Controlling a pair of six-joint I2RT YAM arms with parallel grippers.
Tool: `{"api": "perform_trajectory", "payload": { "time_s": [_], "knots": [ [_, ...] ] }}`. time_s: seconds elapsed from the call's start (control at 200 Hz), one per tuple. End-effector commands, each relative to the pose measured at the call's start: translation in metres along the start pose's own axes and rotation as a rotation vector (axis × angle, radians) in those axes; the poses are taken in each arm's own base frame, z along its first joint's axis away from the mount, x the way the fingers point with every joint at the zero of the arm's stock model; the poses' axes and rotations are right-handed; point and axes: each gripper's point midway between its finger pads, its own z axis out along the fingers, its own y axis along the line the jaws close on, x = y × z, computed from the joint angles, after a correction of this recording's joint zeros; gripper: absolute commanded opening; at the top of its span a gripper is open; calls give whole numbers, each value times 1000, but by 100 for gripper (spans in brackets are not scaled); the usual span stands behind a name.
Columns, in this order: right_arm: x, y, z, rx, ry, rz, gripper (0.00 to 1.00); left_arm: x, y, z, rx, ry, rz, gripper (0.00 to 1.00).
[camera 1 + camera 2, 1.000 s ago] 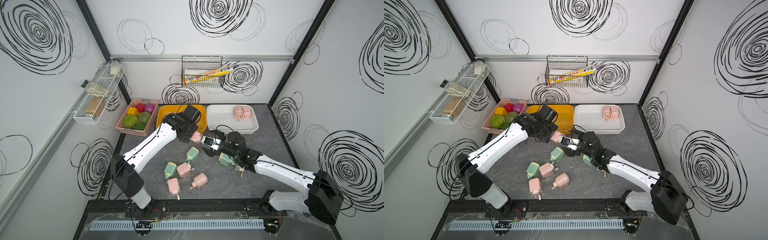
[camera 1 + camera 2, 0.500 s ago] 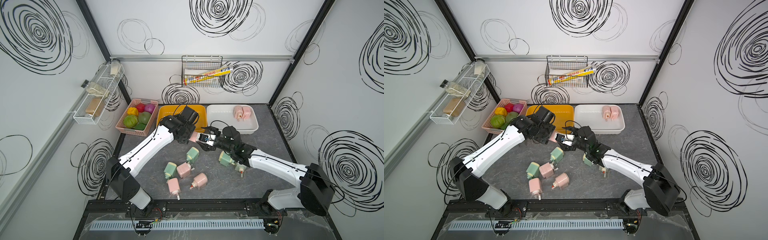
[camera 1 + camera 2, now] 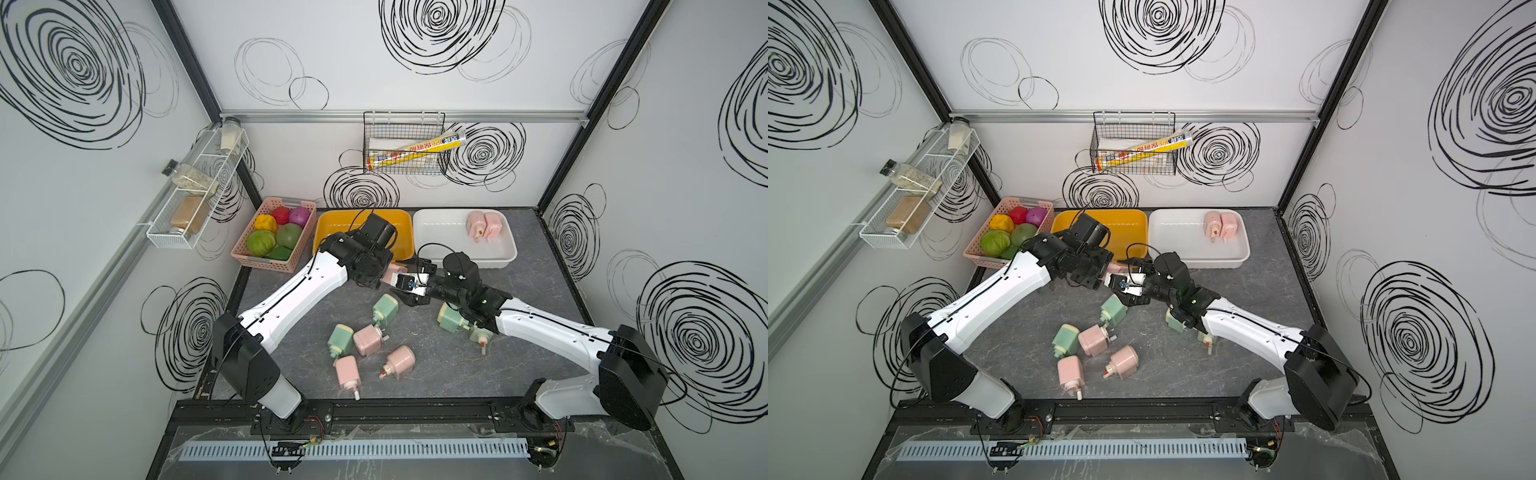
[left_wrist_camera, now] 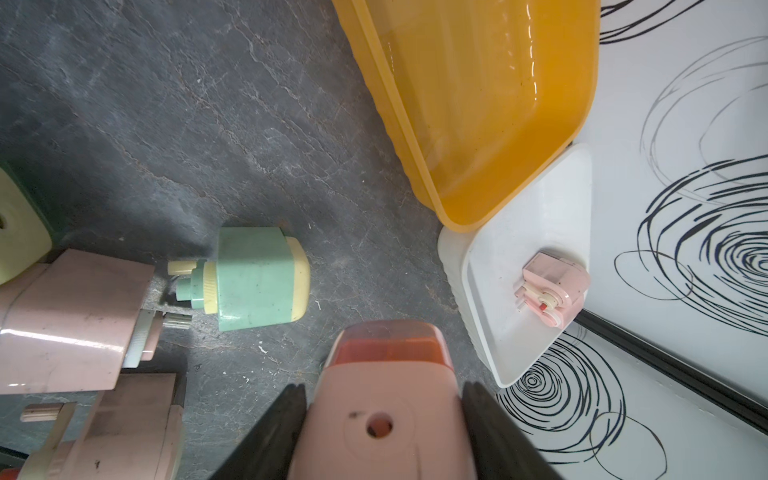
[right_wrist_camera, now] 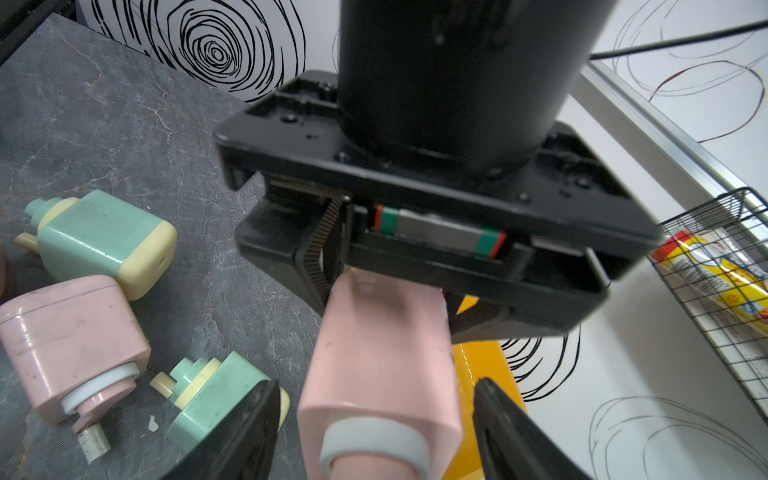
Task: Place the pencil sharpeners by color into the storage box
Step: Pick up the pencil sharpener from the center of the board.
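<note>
My left hand grips a pink sharpener aloft so my right hand, open around it, can take it, likely for the white box

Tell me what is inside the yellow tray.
Nothing shows inside the yellow tray: the floor seen in the left wrist view is bare. In both top views the left arm covers its near middle, so that part cannot be checked there.

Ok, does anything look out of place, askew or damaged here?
No damage or spill. The one odd sight: both arms meet at one pink sharpener. The left gripper is shut on it, while the right gripper has its fingers either side with small gaps. The loose sharpeners lie tumbled on the table.
</note>
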Motion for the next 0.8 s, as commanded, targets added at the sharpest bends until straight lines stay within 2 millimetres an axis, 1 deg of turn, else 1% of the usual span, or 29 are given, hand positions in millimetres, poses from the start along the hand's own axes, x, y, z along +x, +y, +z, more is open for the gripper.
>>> {"api": "perform_trajectory", "payload": {
  "time_s": [0.0, 0.065, 0.115, 0.175, 0.245, 0.37, 0.555, 0.62, 0.676, 0.736, 0.796],
  "knots": [
    [-14, -7, 3, 5, -33, -4, 67, 3, -11, -11, 64, 26, -21, 0],
    [-13, -8, 4, 4, -26, 3, 63, 3, -11, -11, 67, 26, -24, 0],
    [-11, -8, 6, 4, -13, 6, 64, 3, -11, -12, 70, 27, -25, 0],
    [-8, -7, 7, 0, -6, 7, 67, 4, -11, -12, 71, 27, -24, 0],
    [-8, -5, 9, -6, -9, 10, 68, 6, -12, -11, 73, 32, -23, 0],
    [-8, -6, 11, -8, -9, 22, 66, 8, -12, -10, 73, 41, -21, 0],
    [-2, -4, 16, -21, 11, 30, 63, 8, -14, -12, 83, 43, -22, 0],
    [-3, -4, 17, -25, 8, 36, 56, 7, -13, -11, 82, 39, -23, 0],
    [-6, -5, 16, -22, -2, 37, 48, 6, -13, -11, 82, 34, -26, 0],
    [-11, -8, 13, -15, -15, 36, 36, 5, -13, -10, 82, 34, -30, 0],
    [-13, -10, 11, -16, -22, 38, 20, 3, -13, -8, 87, 31, -32, 0]
  ]
}}
